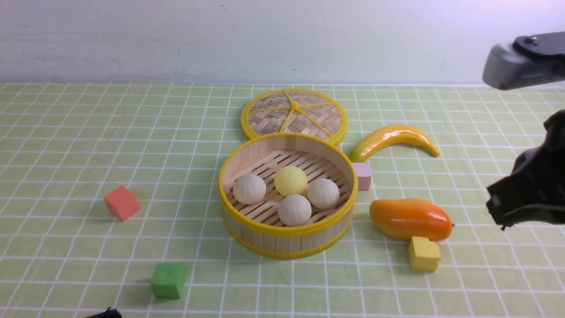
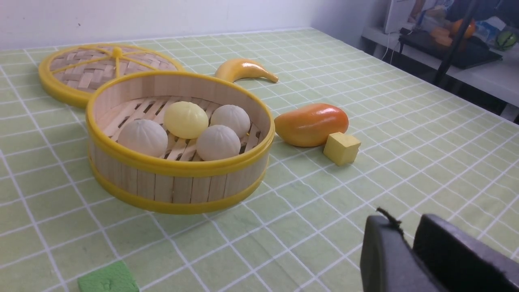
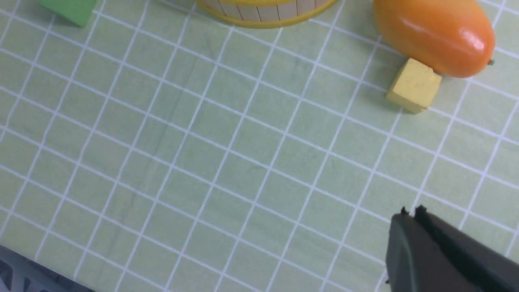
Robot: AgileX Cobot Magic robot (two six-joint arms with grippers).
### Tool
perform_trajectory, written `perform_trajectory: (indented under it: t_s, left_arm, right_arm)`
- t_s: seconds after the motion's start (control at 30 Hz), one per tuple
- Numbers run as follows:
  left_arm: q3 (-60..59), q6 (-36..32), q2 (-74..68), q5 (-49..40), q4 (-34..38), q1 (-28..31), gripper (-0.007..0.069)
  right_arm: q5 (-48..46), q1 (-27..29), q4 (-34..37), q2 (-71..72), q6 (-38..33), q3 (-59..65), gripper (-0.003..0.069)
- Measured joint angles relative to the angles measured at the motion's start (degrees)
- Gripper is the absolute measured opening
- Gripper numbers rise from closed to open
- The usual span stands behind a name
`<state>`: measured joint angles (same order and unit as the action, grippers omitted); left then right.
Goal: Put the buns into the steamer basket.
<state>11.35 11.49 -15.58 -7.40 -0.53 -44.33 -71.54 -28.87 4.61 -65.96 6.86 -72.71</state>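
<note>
The steamer basket [image 1: 287,229] stands mid-table, and all four buns lie on its slatted floor: three off-white buns [image 1: 249,188] [image 1: 323,193] [image 1: 294,210] and one pale yellow bun [image 1: 290,180]. The left wrist view shows the basket [image 2: 178,168] with the yellow bun [image 2: 185,119] among the white ones [image 2: 142,138]. My left gripper [image 2: 407,227] is part open and empty, low over the cloth in front of the basket. My right gripper [image 3: 409,213] is shut and empty above bare cloth; its arm [image 1: 529,190] is at the right edge, away from the basket.
The woven lid [image 1: 293,114] lies behind the basket. A banana [image 1: 393,139], a pink cube [image 1: 363,176], a mango [image 1: 409,218] and a yellow cube [image 1: 423,254] lie to its right. A red cube [image 1: 122,202] and a green cube [image 1: 168,280] lie to its left.
</note>
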Motion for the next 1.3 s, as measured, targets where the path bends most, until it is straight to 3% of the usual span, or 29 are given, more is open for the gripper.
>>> perform_trajectory:
  t_s: [0.1,0.3,0.4,0.57,1.3]
  left_arm:
    - [0.00,0.02,0.00,0.00,0.00,0.00,0.0110]
    - [0.00,0.02,0.00,-0.05,0.00,0.00,0.0113]
    - [0.00,0.02,0.00,-0.05,0.06,0.00,0.0114]
    - [0.00,0.06,0.00,-0.05,0.11,0.00,0.0124]
    - [0.00,0.08,0.00,-0.05,0.05,0.00,0.0143]
  right_arm:
    - [1.16,1.57,-0.80,4.26,-0.72,3.12,-0.0018]
    - [23.26,13.49,-0.23,30.43,-8.00,29.02,-0.0018]
    - [40.68,20.56,-0.41,49.16,-10.78,50.08,-0.0018]
    - [53.22,24.67,-0.45,64.69,-9.24,69.48,-0.0018]
    - [49.54,24.89,-0.86,66.55,-8.55,73.85,-0.0010]
